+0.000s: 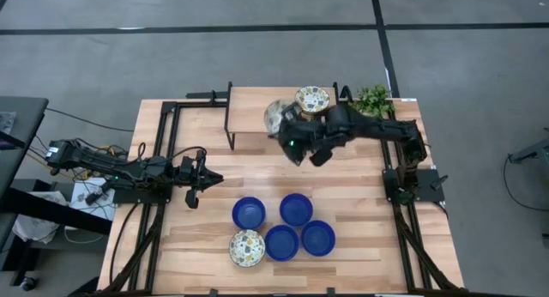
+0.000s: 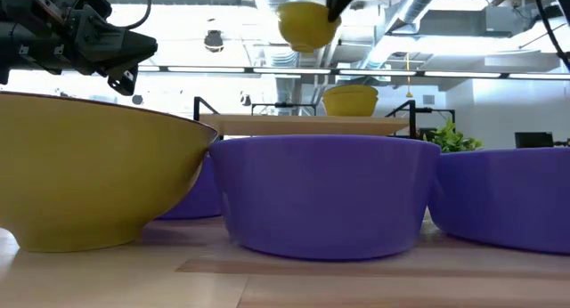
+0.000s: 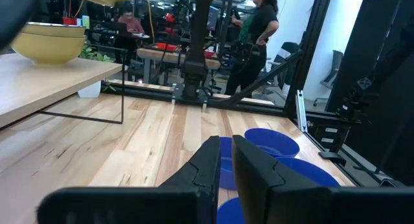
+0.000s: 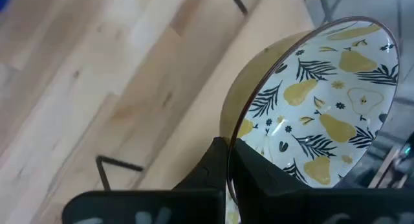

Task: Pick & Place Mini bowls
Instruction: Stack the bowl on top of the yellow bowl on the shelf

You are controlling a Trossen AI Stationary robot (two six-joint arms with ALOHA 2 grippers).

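Observation:
My right gripper (image 1: 290, 136) is shut on a white bowl with a yellow-green leaf pattern and a yellowish outside (image 4: 317, 101), held tilted in the air over the raised wooden shelf (image 1: 253, 117); the low view shows it high up (image 2: 307, 23). A second patterned bowl (image 1: 312, 100) stands on its base on the shelf. Several blue bowls (image 1: 296, 209) and one patterned bowl (image 1: 246, 248) sit on the table near its front. My left gripper (image 1: 204, 180) is shut and empty, hovering left of the blue bowls. My right gripper pinches the patterned bowl by its rim (image 4: 230, 141), one finger (image 4: 210, 169) on the yellowish outside and the other (image 4: 259, 179) on the patterned inside. The bowl is lifted clear and tipped only slightly.
The shelf stands on thin black legs (image 1: 230, 130) along the far side of the table. A green plant (image 1: 375, 100) sits at the far right corner. Bare wood lies between the shelf and the blue bowls (image 1: 257, 172). People stand in the room beyond (image 3: 255, 30).

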